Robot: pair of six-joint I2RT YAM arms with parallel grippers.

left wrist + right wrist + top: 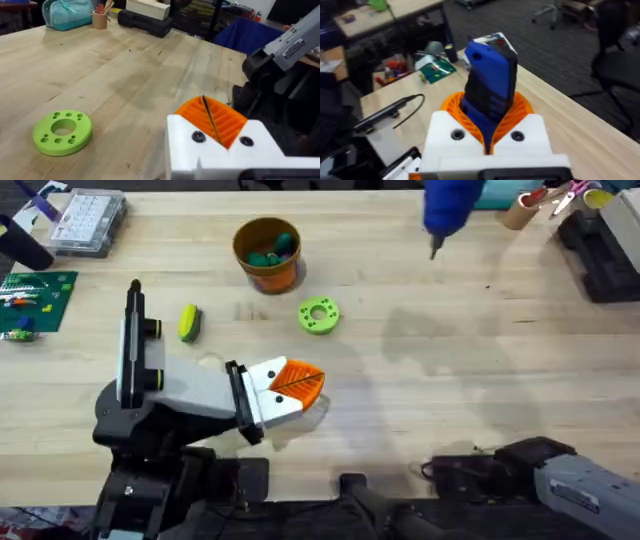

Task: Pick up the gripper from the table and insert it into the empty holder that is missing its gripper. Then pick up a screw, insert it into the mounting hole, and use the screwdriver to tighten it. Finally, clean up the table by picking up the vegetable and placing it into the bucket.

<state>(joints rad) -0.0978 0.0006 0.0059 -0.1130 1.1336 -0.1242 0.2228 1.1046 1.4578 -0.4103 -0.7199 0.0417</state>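
At the left, the vegetable lies on the table, just left of the lime-green ring, with the bucket beyond them, toward the far side. Nearer, the left gripper rests low over the wood, its orange pads clenched together on nothing. At the far right, the right gripper is raised, grasping the blue screwdriver, whose thin tip points down above the far table.
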